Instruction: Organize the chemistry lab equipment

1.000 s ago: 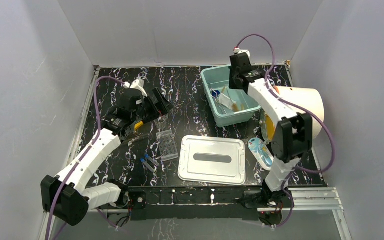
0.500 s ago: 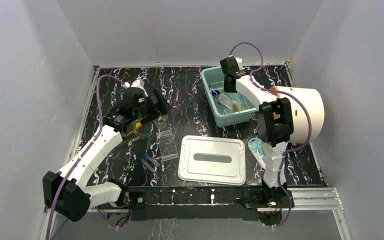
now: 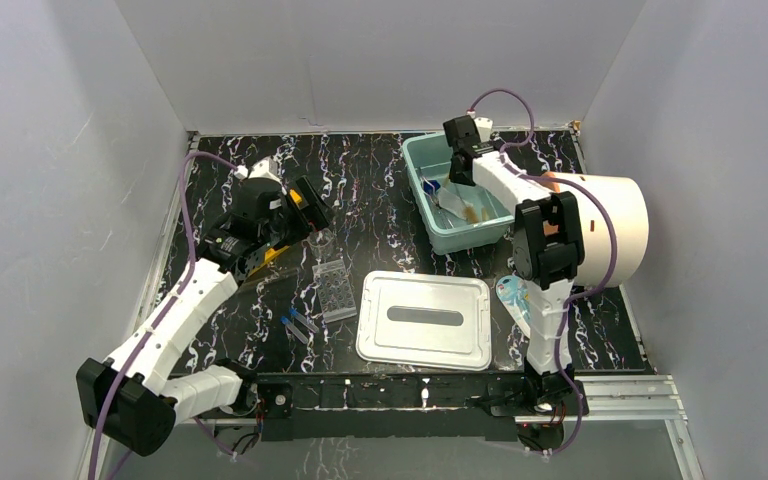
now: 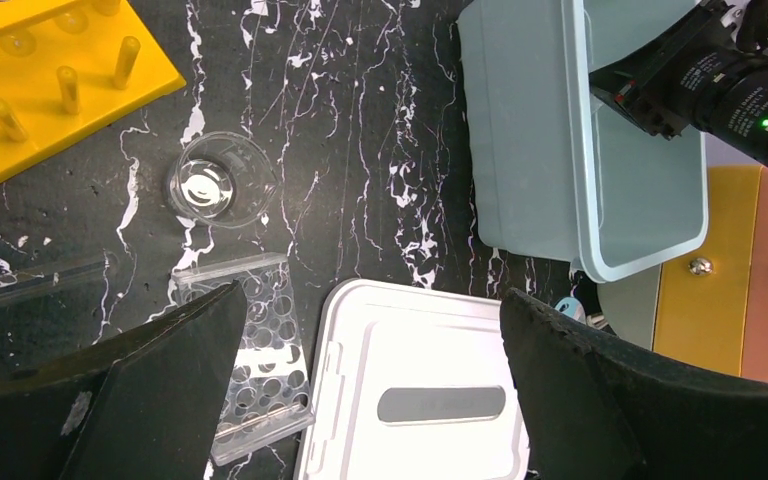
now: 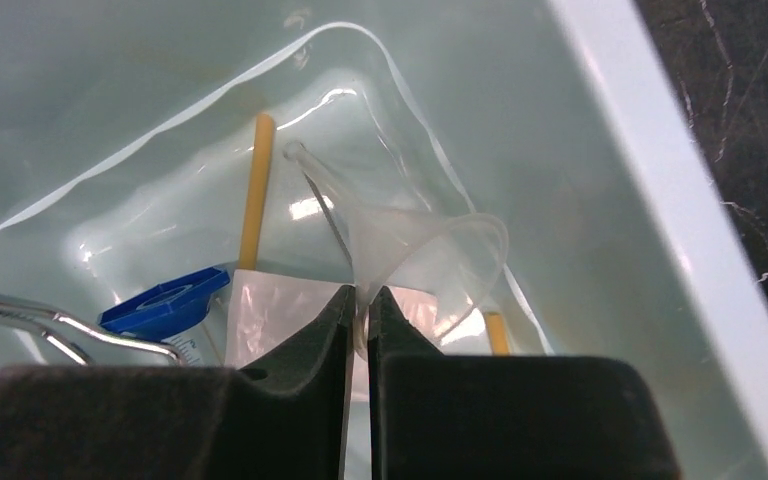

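Partly, the right gripper (image 5: 358,298) is hiding the bin (image 3: 417,190) at one o'clock, its jaws nearly meeting by a clear funnel (image 5: 430,252), grasp unclear; the left gripper (image 4: 372,298) is gaping wide.

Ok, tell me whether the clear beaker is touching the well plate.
Apart. The left wrist view shows the clear beaker with a strip of bare table between it and the well plate.

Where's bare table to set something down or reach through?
Free: the far-centre strip between left gripper and bin; the gap between beaker and bin, just beyond the lid. Crowded: rack, beaker, well plate and tubes cluster left; the bin holds items.
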You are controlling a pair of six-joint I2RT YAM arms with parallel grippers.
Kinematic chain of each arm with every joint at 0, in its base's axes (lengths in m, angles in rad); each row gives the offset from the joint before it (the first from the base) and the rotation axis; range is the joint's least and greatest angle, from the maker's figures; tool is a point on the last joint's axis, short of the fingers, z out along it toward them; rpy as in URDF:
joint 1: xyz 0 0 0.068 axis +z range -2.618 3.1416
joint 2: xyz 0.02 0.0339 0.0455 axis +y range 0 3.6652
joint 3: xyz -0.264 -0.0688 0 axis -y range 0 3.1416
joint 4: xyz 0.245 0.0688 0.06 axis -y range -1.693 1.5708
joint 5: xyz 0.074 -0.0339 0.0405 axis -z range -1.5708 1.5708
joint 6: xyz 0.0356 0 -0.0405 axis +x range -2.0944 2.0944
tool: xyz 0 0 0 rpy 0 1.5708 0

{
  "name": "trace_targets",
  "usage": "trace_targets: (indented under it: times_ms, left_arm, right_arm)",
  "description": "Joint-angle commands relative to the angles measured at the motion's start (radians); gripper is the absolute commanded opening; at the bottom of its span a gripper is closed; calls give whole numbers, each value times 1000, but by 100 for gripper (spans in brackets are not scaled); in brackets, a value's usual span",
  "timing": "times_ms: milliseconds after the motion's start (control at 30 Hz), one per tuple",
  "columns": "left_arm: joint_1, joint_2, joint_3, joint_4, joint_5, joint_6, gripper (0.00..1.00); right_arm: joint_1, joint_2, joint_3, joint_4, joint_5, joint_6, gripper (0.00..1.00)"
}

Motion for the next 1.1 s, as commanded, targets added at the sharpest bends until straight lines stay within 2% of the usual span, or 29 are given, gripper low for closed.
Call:
trace_targets:
  times_ms: [0, 133, 300, 500, 600, 700, 800, 1067]
  left_arm:
    - [4, -18, 3, -16, -22, 24, 98]
    - [4, -12, 7, -26, -18, 19, 98]
    - [7, 3, 27, -68, 1, -21, 98]
    - [7, 20, 32, -100, 2, -34, 98]
    - [9, 21, 30, -118, -21, -40, 98]
    - [9, 31, 31, -143, -48, -28, 98]
    - [11, 41, 38, -184, -73, -28, 98]
    - [15, 13, 46, -285, -193, -79, 97]
  right_arm:
    - [-1, 28, 16, 28, 34, 63, 17]
    - [-1, 33, 35, -11, 44, 97, 32]
    - [-1, -17, 21, -21, 46, 82, 43]
    - [1, -105, 27, -37, 12, 31, 50]
    - [2, -174, 13, -16, -59, -25, 52]
    - [5, -258, -42, 70, -193, -99, 55]
    - [14, -310, -51, 81, -299, -143, 57]
    - [140, -378, -53, 105, -533, -264, 72]
